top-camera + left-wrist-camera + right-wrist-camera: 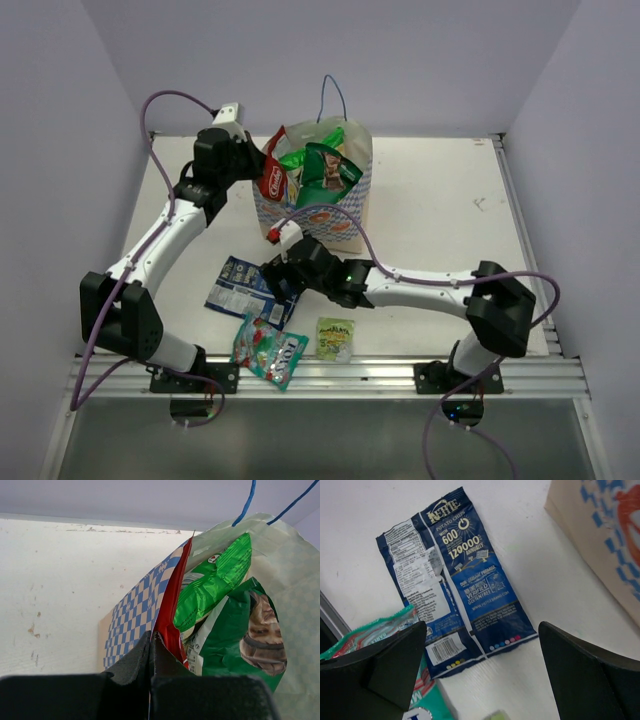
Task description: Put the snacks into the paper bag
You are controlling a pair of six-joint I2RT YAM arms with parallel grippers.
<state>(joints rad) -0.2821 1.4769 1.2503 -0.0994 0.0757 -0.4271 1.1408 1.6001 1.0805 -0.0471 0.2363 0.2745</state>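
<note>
Three snacks [318, 165] already in the paper bag [345, 215] at far centre, three more waiting on the near worktop [440, 200], with left pincer [151, 640] pressed together at its left rim and right pincer [482, 627] spread above the dark blue packet [465, 575].

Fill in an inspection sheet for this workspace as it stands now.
Surface: white table, a few small marks.
Job's things: bag upright, with the red packet and green bags in it; blue packet, candy packet and sachet lie flat on the table in front of it.
Clutter: nothing seen.
Grippers: left pincer shut at the bag's rim beside the red packet, grip unclear; right pincer open over the blue packet.
Cables: purple cables loop along both arms, one across the bag's front.
Surroundings: lilac walls, metal rail at the near edge.
</note>
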